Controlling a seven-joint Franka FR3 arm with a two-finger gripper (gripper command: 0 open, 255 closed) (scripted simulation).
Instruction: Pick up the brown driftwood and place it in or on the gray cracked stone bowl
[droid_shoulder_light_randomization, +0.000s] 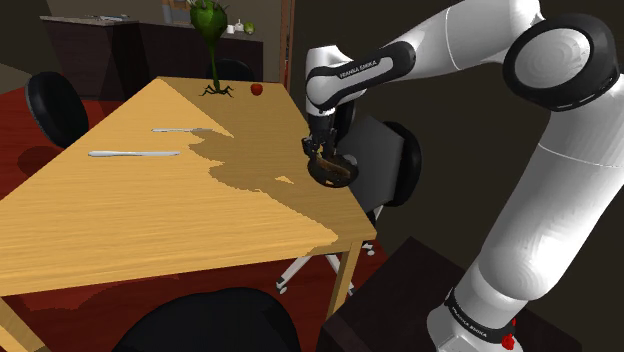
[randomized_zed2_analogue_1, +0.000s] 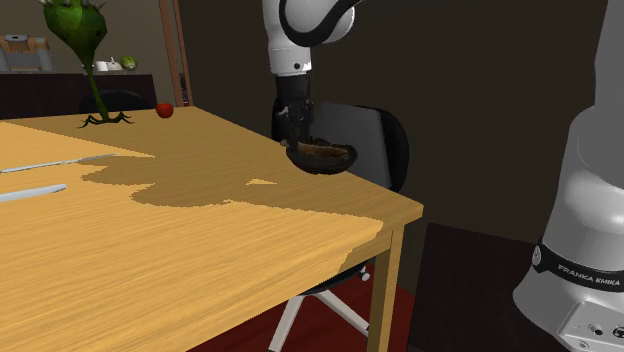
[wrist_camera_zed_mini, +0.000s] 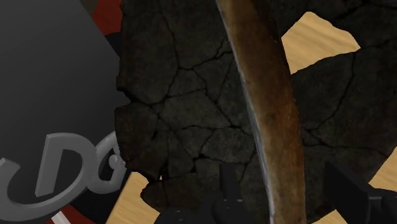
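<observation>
The dark cracked stone bowl sits at the wooden table's edge nearest the arm, also visible as bowl and bowl. The brown driftwood lies across the bowl's inside, a thin brown strip in driftwood. My gripper hangs just above the bowl, fingers apart on either side of the wood with a narrow gap to each, so it is open. From outside, the gripper and gripper point down at the bowl's rim.
A green plant and a small red ball stand at the table's far end. Two white utensils lie on the shoulder view's left. A black office chair stands behind the bowl; the table corner is close.
</observation>
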